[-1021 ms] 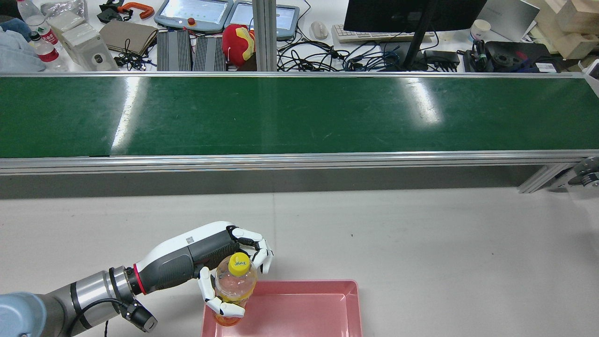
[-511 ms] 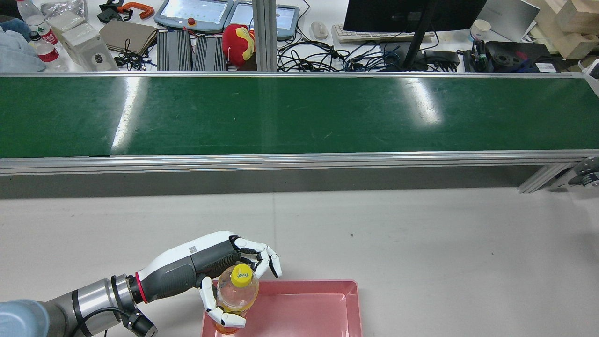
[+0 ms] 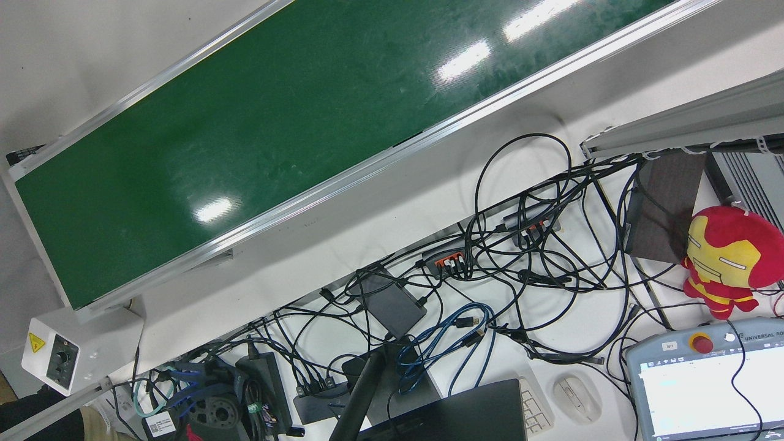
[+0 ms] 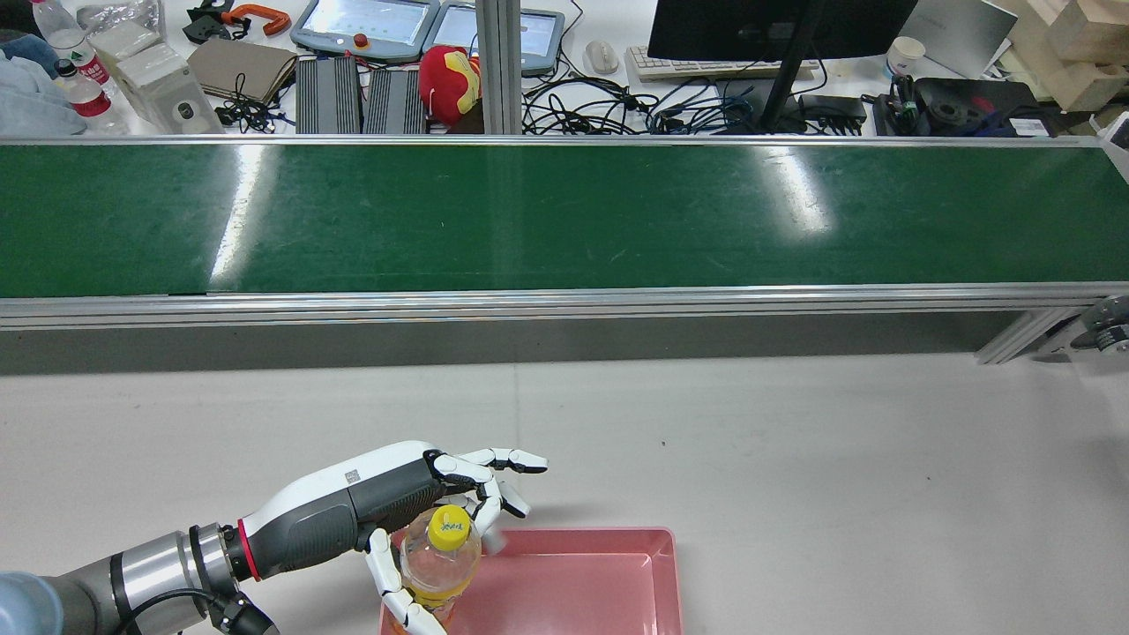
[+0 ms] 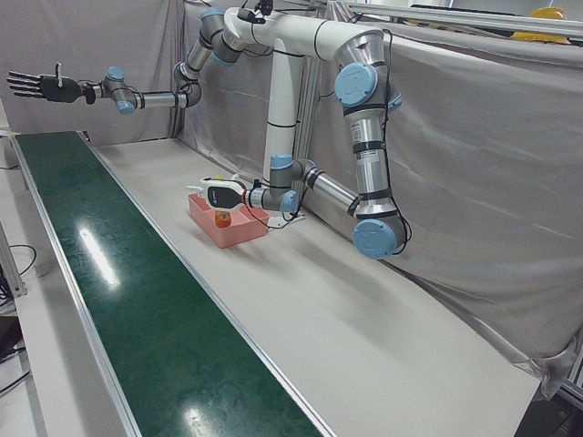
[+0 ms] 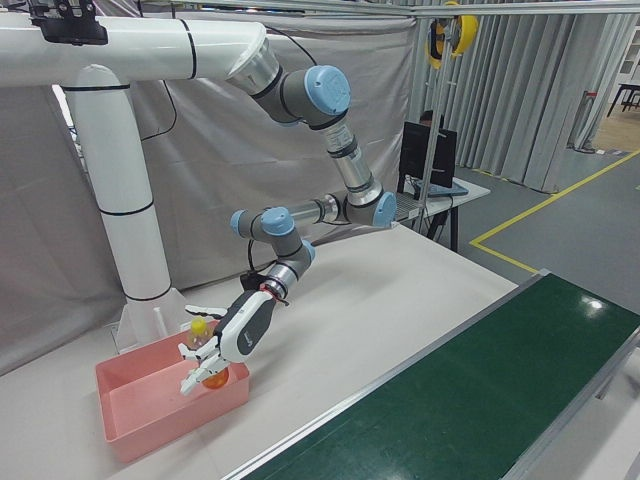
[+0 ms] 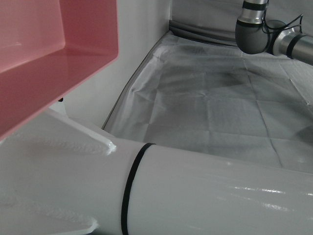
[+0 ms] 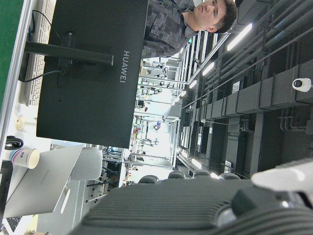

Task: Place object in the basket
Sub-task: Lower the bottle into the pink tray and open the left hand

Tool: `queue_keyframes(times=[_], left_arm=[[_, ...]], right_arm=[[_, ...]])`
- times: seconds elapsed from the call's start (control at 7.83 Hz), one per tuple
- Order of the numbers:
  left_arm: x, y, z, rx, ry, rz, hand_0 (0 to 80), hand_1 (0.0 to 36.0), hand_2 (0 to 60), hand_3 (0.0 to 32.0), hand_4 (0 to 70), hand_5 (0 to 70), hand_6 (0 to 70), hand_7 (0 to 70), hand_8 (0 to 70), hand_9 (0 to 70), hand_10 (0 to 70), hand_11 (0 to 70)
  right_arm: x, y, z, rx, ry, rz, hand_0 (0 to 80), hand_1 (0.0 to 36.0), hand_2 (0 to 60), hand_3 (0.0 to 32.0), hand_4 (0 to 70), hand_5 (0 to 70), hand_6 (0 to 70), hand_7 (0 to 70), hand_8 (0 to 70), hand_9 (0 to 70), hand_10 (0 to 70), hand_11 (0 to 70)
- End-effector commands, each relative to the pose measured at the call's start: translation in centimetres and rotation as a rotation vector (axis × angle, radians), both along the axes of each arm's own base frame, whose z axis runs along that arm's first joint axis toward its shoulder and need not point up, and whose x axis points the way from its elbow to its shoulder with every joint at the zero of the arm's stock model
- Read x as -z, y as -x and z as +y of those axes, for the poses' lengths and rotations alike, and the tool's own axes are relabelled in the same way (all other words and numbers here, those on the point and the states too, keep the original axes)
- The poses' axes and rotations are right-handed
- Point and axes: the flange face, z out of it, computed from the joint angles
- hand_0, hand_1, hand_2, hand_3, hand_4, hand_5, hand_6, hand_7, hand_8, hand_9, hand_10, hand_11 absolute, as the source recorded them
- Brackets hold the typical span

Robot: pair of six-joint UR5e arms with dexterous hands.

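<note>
Risk first: the bottle [image 4: 438,557] stands upright at the left end of the pink basket [image 4: 617,582], close to its left wall, and the left hand [image 4: 414,511] is only half off it. Fingers [image 4: 516,459] on the far side are stretched out and clear of the bottle; the thumb side at about 7 o'clock from the cap looks to be alongside the body, contact unclear. If the hand pulls away sideways from here, I'd expect a finger could clip the yellow cap [image 4: 448,526] and tip the bottle, maybe over the basket wall onto the table [image 4: 794,459]. The bottle is tall and looks partly filled, so likely top-light but easy to knock. A straight lift clear seems safer.

Pose: left forearm comes in low from 8 o'clock in the rear view, palm beside the bottle, fingers spreading, holding nothing firmly as far as I can tell. Right-front view shows the same hand [image 6: 215,345] angled down over the basket [image 6: 150,400].

Right hand [image 5: 36,86] is raised high, well apart from the basket, beyond the far end of the green conveyor belt [image 4: 564,220], fingers spread wide, empty.
</note>
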Motion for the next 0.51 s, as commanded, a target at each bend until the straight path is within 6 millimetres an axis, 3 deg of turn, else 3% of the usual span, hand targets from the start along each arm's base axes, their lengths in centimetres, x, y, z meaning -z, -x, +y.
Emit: queue_keyframes(times=[0.0, 0.38], left_arm=[[0.29, -0.04, -0.04, -0.001, -0.003, 0.019, 63.1, 18.6, 0.0, 0.0, 4.3, 28.3, 2.3, 2.9, 8.1, 9.9, 12.3, 20.5], [0.58, 0.08, -0.35, 0.005, 0.001, 0.031, 62.0, 18.9, 0.0, 0.0, 3.1, 27.7, 2.2, 2.6, 6.8, 8.1, 11.7, 19.5]], right_arm=[[0.0, 0.04, -0.01, 0.002, 0.0, 0.0, 0.0, 0.0, 0.0, 0.0, 0.0, 0.0, 0.0, 0.0, 0.0, 0.0, 0.0, 0.0], [0.0, -0.06, 0.01, -0.001, 0.0, 0.0, 0.0, 0.0, 0.0, 0.0, 0.0, 0.0, 0.0, 0.0, 0.0, 0.0, 0.0, 0.0]])
